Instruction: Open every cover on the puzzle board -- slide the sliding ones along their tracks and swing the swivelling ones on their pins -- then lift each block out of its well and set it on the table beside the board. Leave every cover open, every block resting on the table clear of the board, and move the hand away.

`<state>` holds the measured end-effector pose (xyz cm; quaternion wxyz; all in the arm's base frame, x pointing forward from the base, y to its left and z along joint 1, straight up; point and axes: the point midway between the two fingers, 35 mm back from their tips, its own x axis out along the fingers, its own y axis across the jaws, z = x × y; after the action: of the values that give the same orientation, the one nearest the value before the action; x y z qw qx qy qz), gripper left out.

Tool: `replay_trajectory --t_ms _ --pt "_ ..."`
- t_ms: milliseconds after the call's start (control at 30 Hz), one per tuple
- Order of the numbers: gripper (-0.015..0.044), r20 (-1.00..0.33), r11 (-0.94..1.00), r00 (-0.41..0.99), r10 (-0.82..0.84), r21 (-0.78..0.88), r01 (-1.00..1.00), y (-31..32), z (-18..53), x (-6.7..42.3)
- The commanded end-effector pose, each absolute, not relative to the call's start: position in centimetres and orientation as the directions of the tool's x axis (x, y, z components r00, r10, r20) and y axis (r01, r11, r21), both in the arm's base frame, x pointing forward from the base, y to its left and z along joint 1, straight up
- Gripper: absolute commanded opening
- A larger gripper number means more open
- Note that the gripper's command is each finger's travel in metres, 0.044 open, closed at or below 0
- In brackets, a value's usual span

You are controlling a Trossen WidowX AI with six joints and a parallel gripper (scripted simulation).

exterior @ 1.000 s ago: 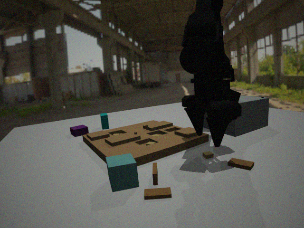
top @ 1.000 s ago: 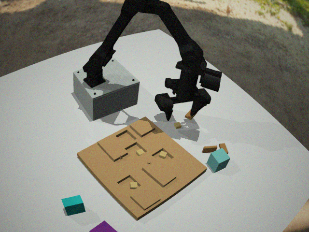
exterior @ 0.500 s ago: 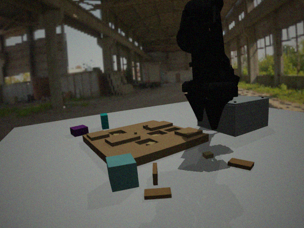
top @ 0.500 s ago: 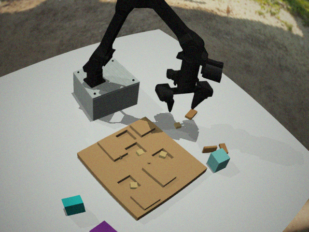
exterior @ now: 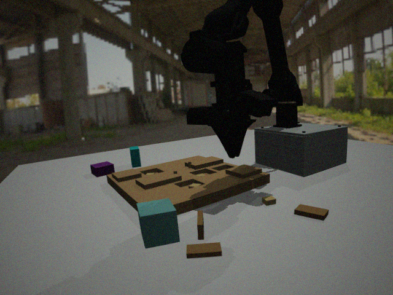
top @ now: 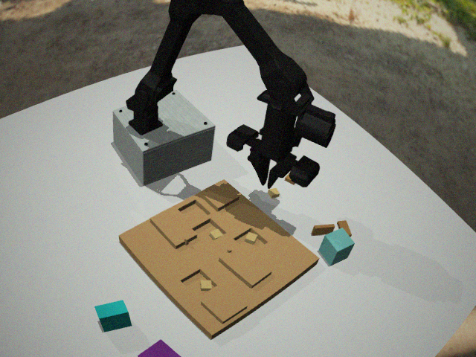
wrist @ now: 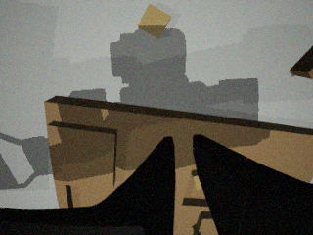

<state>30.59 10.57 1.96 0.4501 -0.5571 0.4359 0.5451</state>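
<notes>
My gripper (top: pixel 265 186) (exterior: pixel 233 157) (wrist: pixel 182 143) is nearly closed, with a narrow empty gap between its fingertips. It hangs above the board's edge nearest the loose block. The tan puzzle board (top: pixel 153 261) (exterior: pixel 148 195) has four raised covers, all standing off the four visible wells. Yellowish blocks sit in three wells: a middle block (top: pixel 216 233), a right block (top: pixel 251 237) and a front block (top: pixel 206 285). The well (top: pixel 195 208) nearest the base looks empty. One yellowish block (top: pixel 274 193) (exterior: pixel 268 200) (wrist: pixel 155 21) lies on the table, clear of the board.
A large teal block (top: pixel 336 247) (exterior: pixel 158 223) stands near the board's corner, by two brown pieces (top: pixel 323 229) (top: pixel 344 227). Another brown piece (exterior: pixel 311 212) lies beyond the loose block. A smaller teal block (top: pixel 113 315) and a purple block (top: pixel 159 349) lie across the board. The grey base box (top: pixel 176 161) stands behind.
</notes>
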Motion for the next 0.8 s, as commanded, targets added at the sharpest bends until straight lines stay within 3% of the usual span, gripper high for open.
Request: replay_trajectory --t_ms 0,167,367,533,767 --pt "0.0000 -1.000 0.314 0.023 0.000 -0.021 -0.949 6.7 1.9 31.1" --pt "0.0000 -1.000 0.668 0.023 -0.002 -0.019 -0.744 3.7 1.9 31.3" --pt "0.0000 -1.000 0.943 0.023 -0.005 -0.013 -0.333 0.3 1.9 31.1" --pt "0.0000 -1.000 0.996 0.022 -0.007 -0.005 0.087 -2.0 1.8 30.5" --pt "0.0000 -1.000 0.995 0.022 -0.007 -0.005 0.102 -2.1 1.8 30.5"
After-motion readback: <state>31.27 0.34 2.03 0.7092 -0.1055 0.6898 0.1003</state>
